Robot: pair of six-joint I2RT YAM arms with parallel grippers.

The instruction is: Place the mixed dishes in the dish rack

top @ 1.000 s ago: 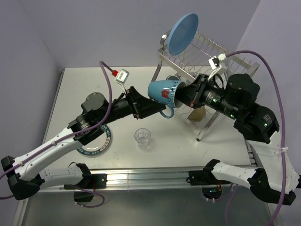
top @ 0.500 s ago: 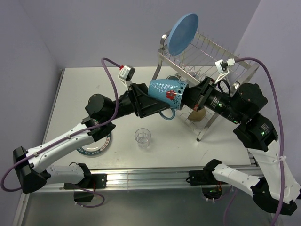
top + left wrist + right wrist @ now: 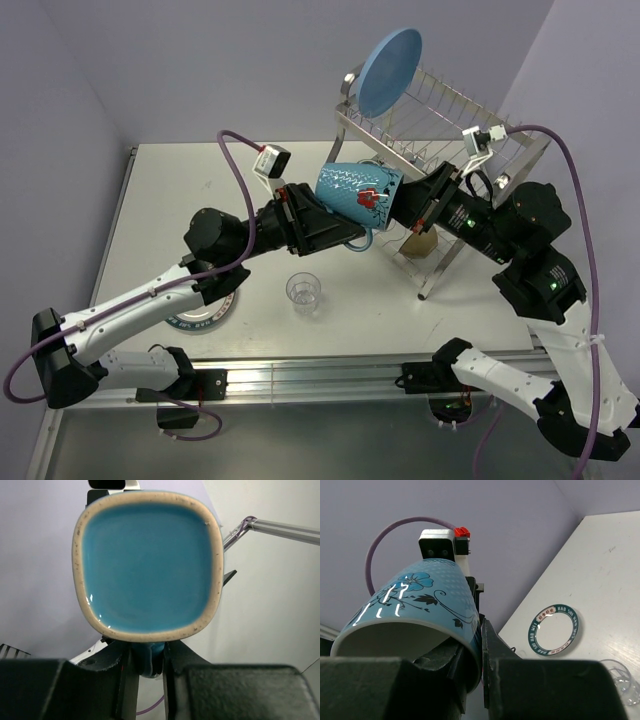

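A blue floral mug point(image 3: 356, 193) with a white inside hangs on its side in mid-air in front of the dish rack point(image 3: 483, 124). My left gripper point(image 3: 335, 230) is shut on its handle point(image 3: 148, 659); the left wrist view shows the mug's teal base point(image 3: 147, 565). My right gripper point(image 3: 402, 205) is shut on the mug's rim wall point(image 3: 415, 611), one finger inside and one outside. A light-blue plate point(image 3: 389, 72) stands in the rack's top tier. The teal-rimmed white plate point(image 3: 222, 303) and the clear glass point(image 3: 303, 292) sit on the table.
A tan rounded object point(image 3: 421, 243) sits in the rack's lower tier, beside the front leg. The white plate point(image 3: 553, 630) and glass point(image 3: 621, 679) also show in the right wrist view. The left arm's forearm lies over part of the white plate.
The mug has risen a little and turned slightly, still lying sideways, held by both grippers. The left arm has stretched further right.
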